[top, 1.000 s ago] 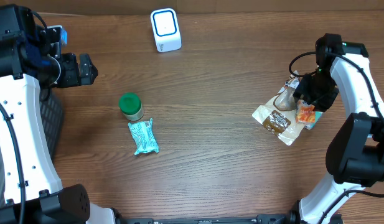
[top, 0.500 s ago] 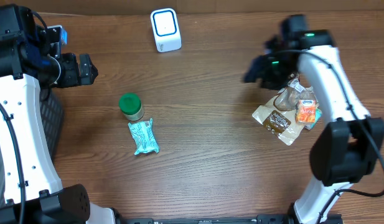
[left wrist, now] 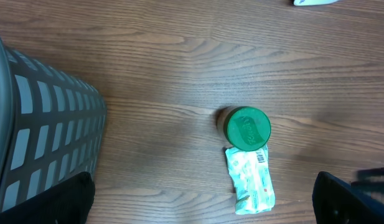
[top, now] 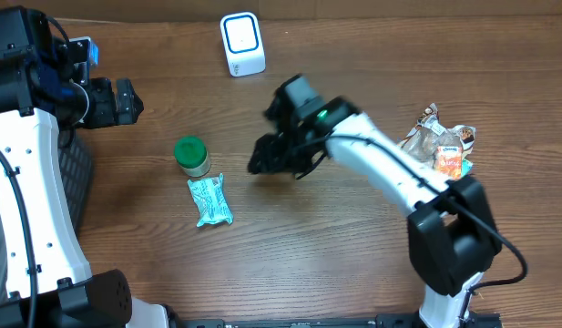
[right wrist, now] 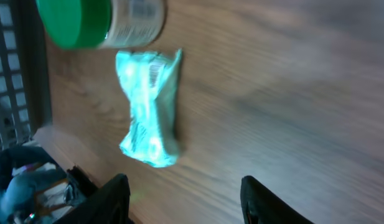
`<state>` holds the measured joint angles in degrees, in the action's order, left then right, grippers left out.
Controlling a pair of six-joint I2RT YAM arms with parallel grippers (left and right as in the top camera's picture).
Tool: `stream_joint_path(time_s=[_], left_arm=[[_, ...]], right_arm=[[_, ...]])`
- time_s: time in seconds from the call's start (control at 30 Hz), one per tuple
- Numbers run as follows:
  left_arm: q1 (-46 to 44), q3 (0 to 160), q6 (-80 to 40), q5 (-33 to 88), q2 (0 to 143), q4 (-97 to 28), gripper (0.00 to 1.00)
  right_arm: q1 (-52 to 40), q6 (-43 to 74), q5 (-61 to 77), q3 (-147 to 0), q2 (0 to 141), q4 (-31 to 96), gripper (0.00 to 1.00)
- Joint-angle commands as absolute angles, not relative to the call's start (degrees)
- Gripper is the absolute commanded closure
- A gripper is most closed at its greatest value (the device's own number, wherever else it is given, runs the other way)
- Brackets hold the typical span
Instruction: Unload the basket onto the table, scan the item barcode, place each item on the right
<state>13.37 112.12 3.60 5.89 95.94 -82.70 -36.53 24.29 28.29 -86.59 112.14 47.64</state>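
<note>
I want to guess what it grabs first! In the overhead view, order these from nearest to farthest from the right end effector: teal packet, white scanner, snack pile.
From the right end effector:
1. Teal packet, just below-left of it.
2. White scanner, by the top edge.
3. Snack pile, far right.

- The place is a robot lab bench staged as a shop checkout: two white robot arms (top: 381, 169) stand at a wood-grain table (top: 308, 264).
- A white barcode scanner (top: 242, 43) stands at the far edge.
- Packaged groceries lie about: a green-lidded jar (top: 191, 155), a mint-green packet (top: 210, 200) and snack pouches (top: 440, 146).
- A dark mesh basket (left wrist: 42, 124) sits at the left.
</note>
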Motion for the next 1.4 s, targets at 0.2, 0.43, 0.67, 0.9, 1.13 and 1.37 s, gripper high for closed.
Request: stream_joint_path(time_s=[0.2,0.43,0.67,0.9,1.13,1.37], left_arm=[[13.1,112.1,4.7,5.8,96.2,-82.5,0.0],[13.1,112.1,4.7,5.8,96.2,-82.5,0.0],[13.1,112.1,4.7,5.8,96.2,-82.5,0.01],[13.1,112.1,4.7,5.8,96.2,-82.5,0.0],[13.1,112.1,4.7,5.8,96.2,-82.5,0.0],[13.1,112.1,4.7,5.8,96.2,-82.5,0.0]], right_arm=[[-44.4,37.1,27.0,-80.0,115.8,35.7,0.43],[-48.3,39.3,27.1,-79.9,121.3,32.9,0.38],[-48.6,39.3,27.1,-79.9,121.5,32.2,0.42],[-48.4,39.2,27.0,-79.9,121.5,32.2,0.82],[-44.4,30.9,27.1,-82.1,121.2,39.2,0.96],[-37.6,0.3,21.8,-88.1,120.3,57.8,0.96]])
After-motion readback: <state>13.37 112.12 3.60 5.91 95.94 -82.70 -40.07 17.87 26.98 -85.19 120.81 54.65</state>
